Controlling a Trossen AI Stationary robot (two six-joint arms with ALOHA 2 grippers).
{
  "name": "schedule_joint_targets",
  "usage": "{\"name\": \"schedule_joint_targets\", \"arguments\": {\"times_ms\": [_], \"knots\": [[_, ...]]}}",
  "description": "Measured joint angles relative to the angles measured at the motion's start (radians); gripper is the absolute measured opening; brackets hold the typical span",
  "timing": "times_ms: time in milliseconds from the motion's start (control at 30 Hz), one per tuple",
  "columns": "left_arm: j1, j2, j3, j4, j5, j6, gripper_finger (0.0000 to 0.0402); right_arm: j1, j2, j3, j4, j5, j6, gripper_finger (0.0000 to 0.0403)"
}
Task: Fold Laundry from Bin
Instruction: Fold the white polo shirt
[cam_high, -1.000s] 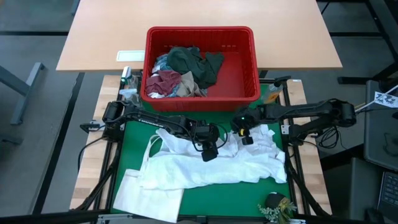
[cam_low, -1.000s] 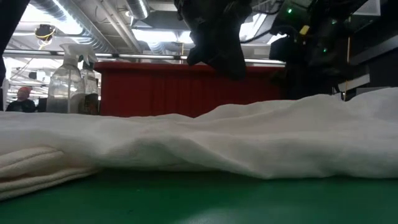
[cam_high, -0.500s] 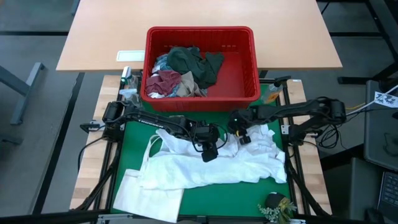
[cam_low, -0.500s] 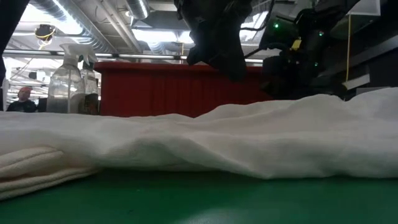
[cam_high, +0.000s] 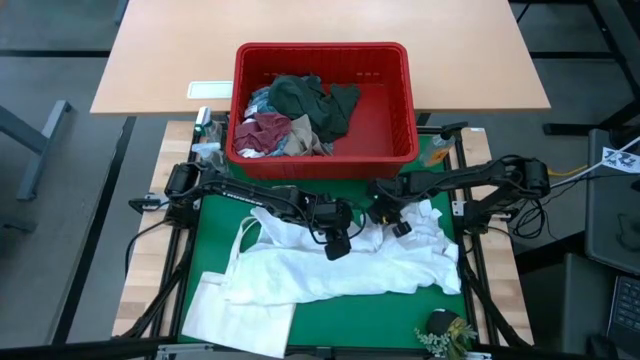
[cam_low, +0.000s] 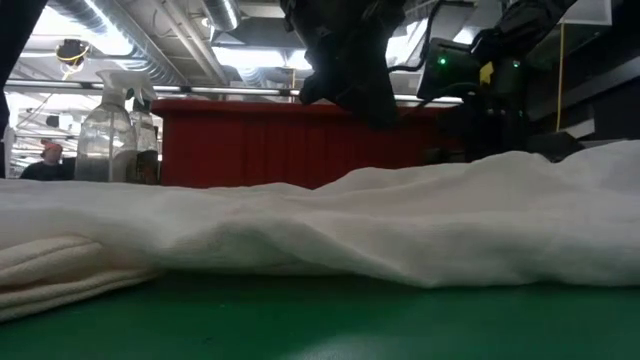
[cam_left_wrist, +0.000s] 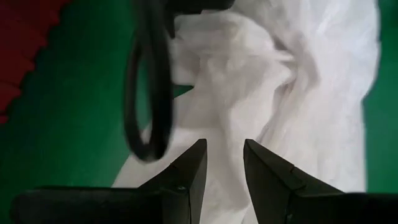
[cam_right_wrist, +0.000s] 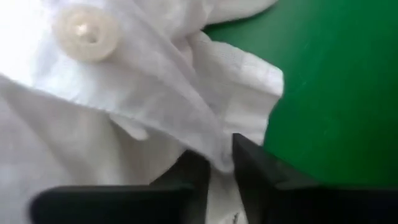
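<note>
From above, my left gripper (cam_high: 338, 245) hangs over the crumpled white cotton shirt (cam_high: 350, 265) spread across the green mat on the counter (cam_high: 330, 320), while my right gripper (cam_high: 397, 225) presses into the shirt's upper right edge; the red slotted plastic bin (cam_high: 322, 100) sits just beyond both, holding dark green, maroon, striped and beige garments (cam_high: 295, 115), and a flat white tote bag (cam_high: 240, 315) lies at the mat's near left corner. At counter height the shirt fills the foreground, with both arms dark above it and the bin behind. My left wrist camera shows my fingers (cam_left_wrist: 193, 171) parted, empty, the shirt beneath them. My right wrist camera shows my fingers (cam_right_wrist: 249, 165) pinched onto a fold of the shirt's edge, near a white button (cam_right_wrist: 87, 31).
</note>
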Motion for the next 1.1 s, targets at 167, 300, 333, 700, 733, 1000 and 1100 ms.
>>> {"name": "schedule_joint_targets", "arguments": {"times_ms": [167,300,333,700,733,1000,1100], "knots": [[0.000,0.000,0.000,-0.067,-0.029,-0.001,0.0102,0.000,0.000,0.033,-0.100,0.046,0.006,0.0012],[0.000,0.000,-0.027,-0.075,-0.031,-0.002,0.0102,0.000,0.000,0.108,-0.239,0.058,0.062,0.0004],[0.000,0.000,-0.046,-0.072,-0.031,-0.003,0.0102,0.000,0.000,0.129,-0.273,0.069,0.077,0.0005],[0.007,0.001,-0.318,-0.058,-0.046,-0.132,0.0102,0.000,-0.002,0.303,-0.590,0.189,0.140,0.0001],[0.007,0.001,-0.343,-0.059,-0.049,-0.150,0.0102,0.000,-0.006,0.309,-0.617,0.198,0.153,0.0001],[0.007,-0.008,-0.415,-0.047,-0.060,-0.212,0.0101,0.000,-0.103,0.311,-0.777,0.272,0.275,0.0001],[0.009,-0.006,-0.415,-0.051,-0.063,-0.212,0.0101,-0.001,-0.153,0.311,-0.799,0.295,0.338,0.0001]]}}
